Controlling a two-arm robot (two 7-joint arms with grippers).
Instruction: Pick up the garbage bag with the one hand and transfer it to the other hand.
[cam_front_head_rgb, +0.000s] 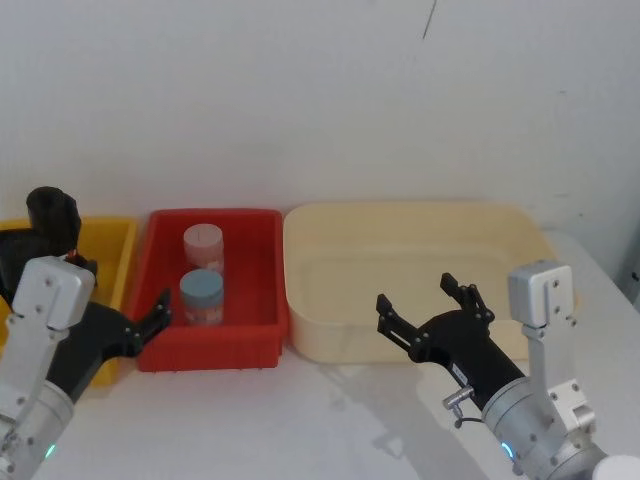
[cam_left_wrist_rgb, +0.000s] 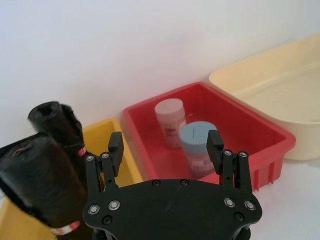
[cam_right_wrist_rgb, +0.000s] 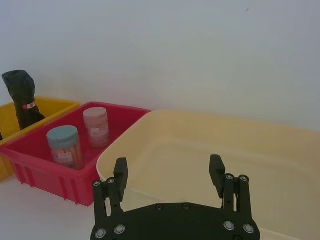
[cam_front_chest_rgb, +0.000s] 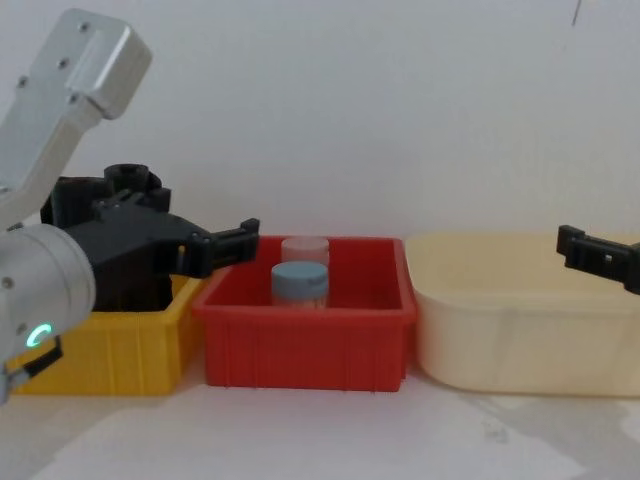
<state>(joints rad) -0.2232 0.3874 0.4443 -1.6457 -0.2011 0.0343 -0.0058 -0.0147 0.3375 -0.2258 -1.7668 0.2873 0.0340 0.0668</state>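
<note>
The garbage bag (cam_left_wrist_rgb: 40, 185), a thick black roll with a red-and-white band, leans in the yellow bin (cam_left_wrist_rgb: 102, 131) at the far left. A slimmer black roll (cam_left_wrist_rgb: 55, 122) stands behind it, also seen as the upright roll (cam_front_head_rgb: 52, 212) in the head view. My left gripper (cam_left_wrist_rgb: 165, 145) hovers open and empty just right of both rolls, over the wall between the yellow and red bins. In the head view this left gripper (cam_front_head_rgb: 150, 318) is at the red bin's left edge. My right gripper (cam_front_head_rgb: 417, 295) is open and empty over the cream tub's front rim.
The red bin (cam_front_head_rgb: 255, 335) holds a pink-lidded jar (cam_front_head_rgb: 203, 245) and a blue-lidded jar (cam_front_head_rgb: 202, 295). A large cream tub (cam_front_head_rgb: 400, 225) stands to its right. All three containers line up against the white wall, with bare white table in front.
</note>
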